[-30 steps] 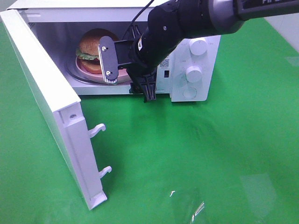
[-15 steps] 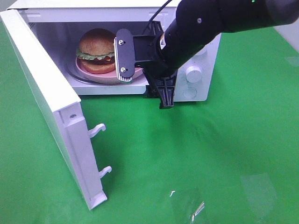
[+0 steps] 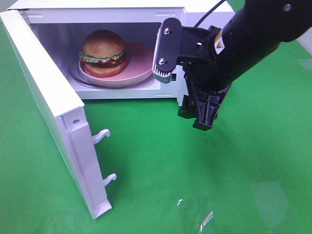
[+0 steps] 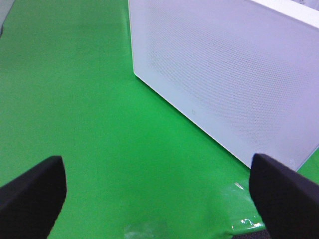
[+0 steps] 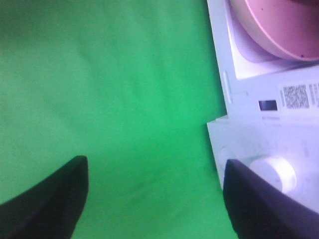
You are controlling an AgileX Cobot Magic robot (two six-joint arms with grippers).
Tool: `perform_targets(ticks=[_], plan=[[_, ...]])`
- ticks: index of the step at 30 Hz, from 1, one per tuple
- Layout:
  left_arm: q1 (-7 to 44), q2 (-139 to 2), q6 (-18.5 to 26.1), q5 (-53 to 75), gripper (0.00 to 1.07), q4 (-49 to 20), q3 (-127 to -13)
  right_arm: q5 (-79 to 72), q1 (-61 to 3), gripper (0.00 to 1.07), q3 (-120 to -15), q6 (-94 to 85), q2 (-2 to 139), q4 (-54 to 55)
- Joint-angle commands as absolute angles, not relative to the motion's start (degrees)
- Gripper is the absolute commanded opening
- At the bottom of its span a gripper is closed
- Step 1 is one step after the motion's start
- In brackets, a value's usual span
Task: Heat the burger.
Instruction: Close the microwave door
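Note:
The burger [image 3: 103, 52] sits on a pink plate [image 3: 139, 68] inside the open white microwave [image 3: 97, 9]. My right gripper [image 3: 184, 80] is open and empty, outside the cavity, in front of the control panel at the microwave's right. One finger [image 3: 165, 51] stands by the cavity's right edge; the other points down toward the cloth. In the right wrist view my right gripper [image 5: 154, 199] is open over green cloth, with the plate's rim [image 5: 279, 25] and a knob [image 5: 274, 172] at the side. My left gripper [image 4: 157, 199] is open and empty, facing the door's outer face [image 4: 224, 74].
The microwave door [image 3: 48, 97] stands swung open at the left, with two latch hooks [image 3: 101, 135] on its edge. Green cloth [image 3: 195, 185] covers the table. A small glossy patch [image 3: 207, 219] lies on the cloth near the front.
My right gripper has drawn back out of the cavity, to the right and toward the front, empty. The burger and plate stay inside, now unobstructed.

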State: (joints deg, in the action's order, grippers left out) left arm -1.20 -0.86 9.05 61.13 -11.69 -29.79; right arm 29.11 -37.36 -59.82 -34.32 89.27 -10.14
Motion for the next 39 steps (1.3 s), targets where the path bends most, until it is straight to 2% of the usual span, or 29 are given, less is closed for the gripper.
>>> perform_targets(ticks=[1, 8, 11, 14, 24, 36, 39], plan=[[-1.03, -0.63, 8.59, 60.91, 0.91, -11.80, -29.68, 30.60, -37.01, 0.73, -58.33, -26.99, 86.34, -9.68], [-1.03, -0.63, 8.59, 60.91, 0.91, -11.80, -29.68, 40.97, -29.51, 0.73, -57.47, -12.95, 81.07, -6.53], [-1.03, -0.63, 8.59, 60.91, 0.91, -11.80, -29.68, 47.67, -23.38, 0.74, -57.47, -2.75, 79.18, -5.44], [-1.03, -0.63, 8.59, 60.91, 0.91, -11.80, -29.68, 52.94, -20.23, 0.77, -57.47, -1.38, 77.35, -5.21], [-1.03, -0.63, 8.59, 60.91, 0.91, -11.80, -29.68, 65.43, -19.37, 0.76, -57.41, 1.32, 68.64, -4.81], [-1.03, -0.63, 8.59, 60.91, 0.91, -11.80, -29.68, 67.49, -19.37, 0.76, -57.41, 2.52, 53.57, -5.33], [-1.03, -0.63, 8.59, 60.91, 0.91, -11.80, -29.68, 67.84, -19.37, 0.76, -54.32, 2.52, 46.87, -6.53]])
